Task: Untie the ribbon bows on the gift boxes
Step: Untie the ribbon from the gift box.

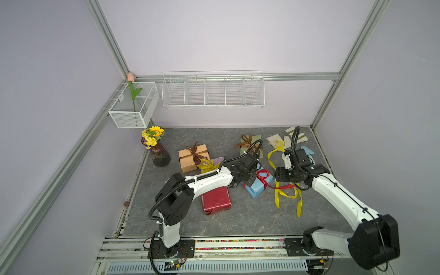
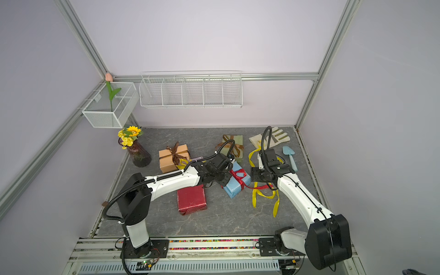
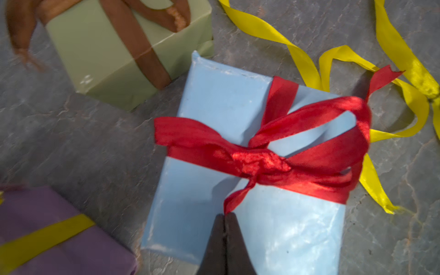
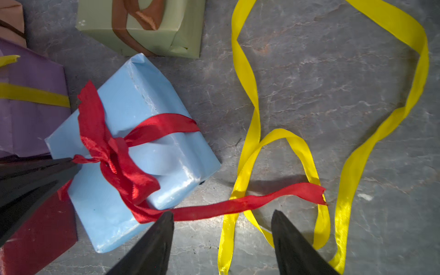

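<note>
The left tool (image 3: 225,215) is pressing its tips together on a short tail of the red bow (image 3: 257,162), close to the knot. That grip is probably meant for drawing the end out so the loops slip. The bow is sitting on top of the light blue box (image 3: 214,107), which is lying flat on the bench (image 1: 238,221) between the two arms, just beside the red box (image 1: 215,200). The knot is looking slack but not yet undone, with one loop showing.

The right tool (image 4: 222,212) is hovering with its tips spread, straddling the bow's long tail (image 4: 250,202). That tail is trailing off the box and crossing a loose yellow ribbon (image 4: 252,131) on the bench. This tool is holding nothing. I judge it is placed there to take the long end or to steady the box against the left arm's pull, since so light a box would likely slide along with the ribbon.

The yellow strip is lying free and the red box is carrying no ribbon — so that one is likely done. The olive green box (image 1: 250,142) is wearing a tied brown bow (image 1: 247,140). The tan box (image 1: 190,158) is wearing another brown bow (image 1: 196,152), and the lilac box (image 3: 47,214) is carrying a yellow bow (image 1: 207,165) — three more waiting.
</note>
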Robot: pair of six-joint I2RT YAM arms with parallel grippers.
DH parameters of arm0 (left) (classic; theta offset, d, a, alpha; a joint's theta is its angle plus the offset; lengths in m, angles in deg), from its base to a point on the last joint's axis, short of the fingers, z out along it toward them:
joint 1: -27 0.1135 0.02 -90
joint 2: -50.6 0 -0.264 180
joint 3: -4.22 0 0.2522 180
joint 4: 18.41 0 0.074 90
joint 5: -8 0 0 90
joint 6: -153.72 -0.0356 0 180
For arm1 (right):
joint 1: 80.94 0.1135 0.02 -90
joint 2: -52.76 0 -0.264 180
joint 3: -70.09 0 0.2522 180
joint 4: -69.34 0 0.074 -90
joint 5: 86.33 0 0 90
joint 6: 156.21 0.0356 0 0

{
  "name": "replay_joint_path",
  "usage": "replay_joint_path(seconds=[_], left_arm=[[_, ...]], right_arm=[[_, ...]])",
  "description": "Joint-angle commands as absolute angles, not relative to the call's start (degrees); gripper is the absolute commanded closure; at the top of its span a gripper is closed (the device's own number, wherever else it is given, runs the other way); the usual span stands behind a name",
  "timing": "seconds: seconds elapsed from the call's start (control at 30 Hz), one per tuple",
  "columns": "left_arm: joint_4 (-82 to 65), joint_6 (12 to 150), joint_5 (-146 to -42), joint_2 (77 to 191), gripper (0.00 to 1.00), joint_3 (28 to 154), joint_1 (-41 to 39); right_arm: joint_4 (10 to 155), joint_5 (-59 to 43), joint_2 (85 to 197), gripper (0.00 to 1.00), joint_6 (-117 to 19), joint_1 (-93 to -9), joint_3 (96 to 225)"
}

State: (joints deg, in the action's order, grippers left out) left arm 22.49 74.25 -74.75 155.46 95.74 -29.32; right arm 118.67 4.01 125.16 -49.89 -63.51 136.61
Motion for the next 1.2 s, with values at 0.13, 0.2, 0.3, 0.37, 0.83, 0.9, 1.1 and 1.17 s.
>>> replay_joint_path(seconds=[0.13,0.2,0.3,0.37,0.83,0.9,1.1,1.17], left_arm=[[22.8,80.4,-67.5,146.6,1.0,88.8,-29.7],[22.4,80.6,-68.0,145.6,1.0,87.0,-29.7],[23.2,82.1,-67.2,145.0,1.0,85.4,-29.7],[24.3,84.1,-65.3,144.3,1.0,84.4,-29.7],[26.2,88.2,-64.0,136.5,1.0,76.2,-29.7],[27.0,88.8,-63.6,135.2,1.0,75.4,-29.7],[26.9,88.2,-65.1,133.4,0.81,74.0,-29.7],[26.3,87.1,-66.2,133.6,0.63,74.8,-29.7]], right_arm=[[112.1,1.7,129.7,0.43,-51.3,-60.3,138.9],[111.5,1.8,131.7,0.52,-52.3,-58.9,140.2],[111.3,1.6,134.6,0.6,-53.5,-57.1,142.5],[111.4,0.7,136.3,0.64,-53.6,-56.4,143.6],[110.5,-0.7,140.2,0.67,-57.6,-55.2,145.8],[111.4,-0.9,141.1,0.68,-58.5,-55.2,146.9],[111.4,-3.2,140.7,0.67,-58.6,-54.5,147.0],[111.4,-3.7,140.2,0.65,-58.4,-54.1,146.6]])
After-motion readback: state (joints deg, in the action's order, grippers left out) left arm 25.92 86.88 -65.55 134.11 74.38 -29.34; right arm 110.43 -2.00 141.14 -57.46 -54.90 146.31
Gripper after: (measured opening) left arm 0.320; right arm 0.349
